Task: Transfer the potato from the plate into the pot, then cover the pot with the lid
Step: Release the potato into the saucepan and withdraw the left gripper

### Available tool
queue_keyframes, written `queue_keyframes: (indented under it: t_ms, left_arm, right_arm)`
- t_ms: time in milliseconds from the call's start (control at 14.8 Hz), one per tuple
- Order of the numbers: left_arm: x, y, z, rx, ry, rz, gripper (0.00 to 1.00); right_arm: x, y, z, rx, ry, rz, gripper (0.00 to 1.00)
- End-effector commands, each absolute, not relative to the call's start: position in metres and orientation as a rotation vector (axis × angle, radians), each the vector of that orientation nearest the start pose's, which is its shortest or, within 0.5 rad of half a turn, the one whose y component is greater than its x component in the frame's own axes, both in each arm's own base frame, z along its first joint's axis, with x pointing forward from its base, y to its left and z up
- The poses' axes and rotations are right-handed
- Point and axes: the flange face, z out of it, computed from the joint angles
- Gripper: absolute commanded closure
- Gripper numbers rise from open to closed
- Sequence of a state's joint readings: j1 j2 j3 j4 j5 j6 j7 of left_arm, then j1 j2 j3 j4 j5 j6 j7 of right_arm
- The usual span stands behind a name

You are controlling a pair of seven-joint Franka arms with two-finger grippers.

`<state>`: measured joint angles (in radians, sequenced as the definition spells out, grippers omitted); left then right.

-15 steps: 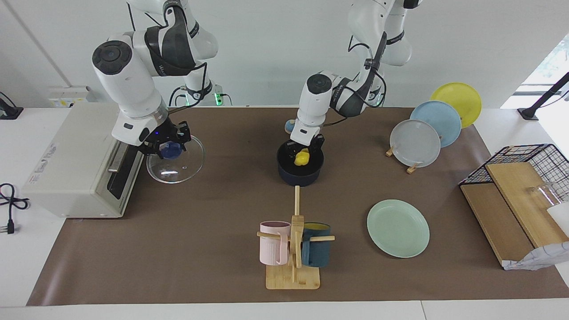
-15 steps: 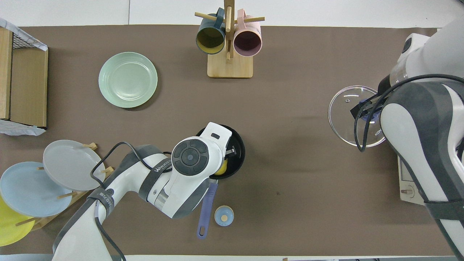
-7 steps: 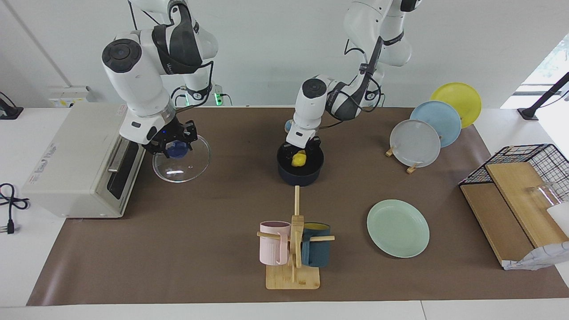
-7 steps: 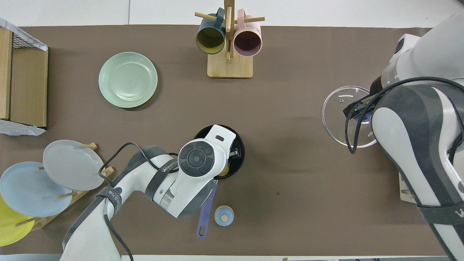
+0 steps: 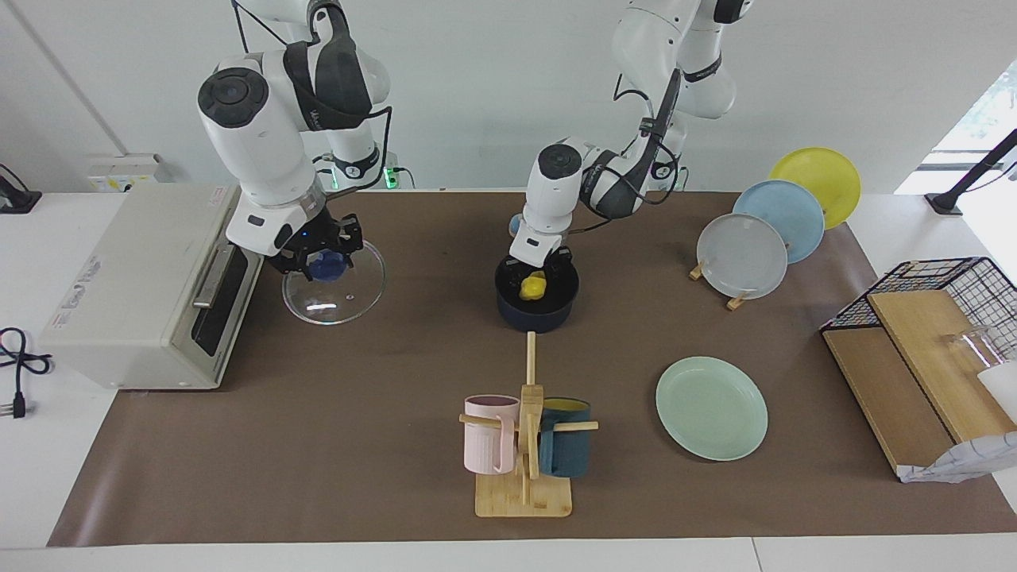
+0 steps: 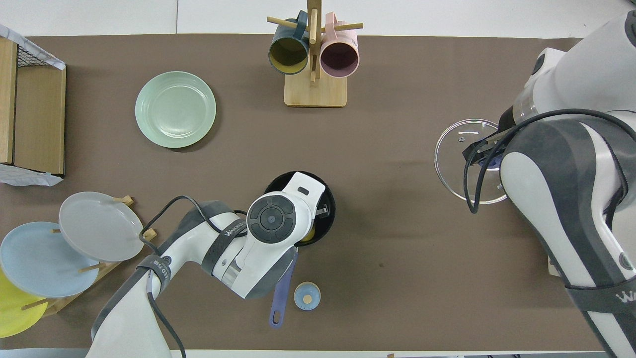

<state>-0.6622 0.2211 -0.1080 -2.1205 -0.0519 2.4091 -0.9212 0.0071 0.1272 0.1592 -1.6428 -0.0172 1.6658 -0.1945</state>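
Note:
The yellow potato (image 5: pixel 534 286) lies inside the navy pot (image 5: pixel 536 316), mid-table near the robots. In the overhead view only its edge (image 6: pixel 307 233) shows under the left arm. My left gripper (image 5: pixel 544 266) is down in the pot (image 6: pixel 326 223), its fingers opening around the potato. My right gripper (image 5: pixel 322 262) is shut on the blue knob of the glass lid (image 5: pixel 338 290) and holds it tilted above the table beside the toaster oven; the lid also shows in the overhead view (image 6: pixel 459 164). The mint-green plate (image 5: pixel 711 407) lies bare toward the left arm's end.
A toaster oven (image 5: pixel 135 286) stands at the right arm's end. A mug tree (image 5: pixel 524 445) with two mugs stands farther from the robots than the pot. A small blue bell (image 6: pixel 306 296) sits by the pot's handle (image 6: pixel 280 293). Upright plates (image 5: pixel 763 238) and a wire basket (image 5: pixel 922 349) stand at the left arm's end.
My right gripper has carried the lid away from the toaster oven toward the pot. My left gripper has lowered the potato a little into the pot.

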Motion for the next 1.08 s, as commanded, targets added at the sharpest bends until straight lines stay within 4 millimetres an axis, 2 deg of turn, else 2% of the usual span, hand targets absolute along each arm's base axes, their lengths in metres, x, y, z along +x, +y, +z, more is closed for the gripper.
queue_keyframes:
  t_ms: [0, 135, 270, 541, 676, 743, 811, 946, 1014]
  left_arm:
    - [0.408, -0.395, 0.317, -3.203, -0.266, 0.009, 0.0]
    - [0.419, -0.388, 0.345, -3.182, -0.27, 0.037, 0.0]
    - [0.427, -0.384, 0.385, -3.165, -0.263, 0.067, 0.0]
    - [0.462, -0.335, 0.491, -3.169, -0.358, 0.055, 0.0]
    - [0.466, -0.303, 0.539, -3.189, -0.361, 0.005, 0.0]
    - [0.467, -0.281, 0.559, -3.198, -0.342, -0.022, 0.0]
    - [0.472, -0.253, 0.574, -3.204, -0.308, -0.048, 0.0]
    - [0.48, -0.204, 0.594, -3.205, -0.168, -0.057, 0.0]
    - [0.488, -0.177, 0.603, -3.203, -0.089, -0.054, 0.0]
  right_arm:
    - [0.583, 0.092, 0.535, -3.076, -0.529, 0.136, 1.0]
    - [0.584, 0.092, 0.536, -3.077, -0.532, 0.134, 1.0]
    - [0.584, 0.093, 0.535, -3.074, -0.531, 0.138, 1.0]
    - [0.586, 0.093, 0.535, -3.076, -0.529, 0.122, 1.0]
    - [0.585, 0.098, 0.536, -3.077, -0.532, 0.117, 1.0]
    - [0.583, 0.113, 0.534, -3.077, -0.534, 0.117, 1.0]
    - [0.58, 0.14, 0.534, -3.077, -0.523, 0.097, 1.0]
    - [0.565, 0.203, 0.533, -3.093, -0.471, 0.076, 1.0]
    - [0.557, 0.238, 0.524, -3.098, -0.407, 0.075, 1.0]
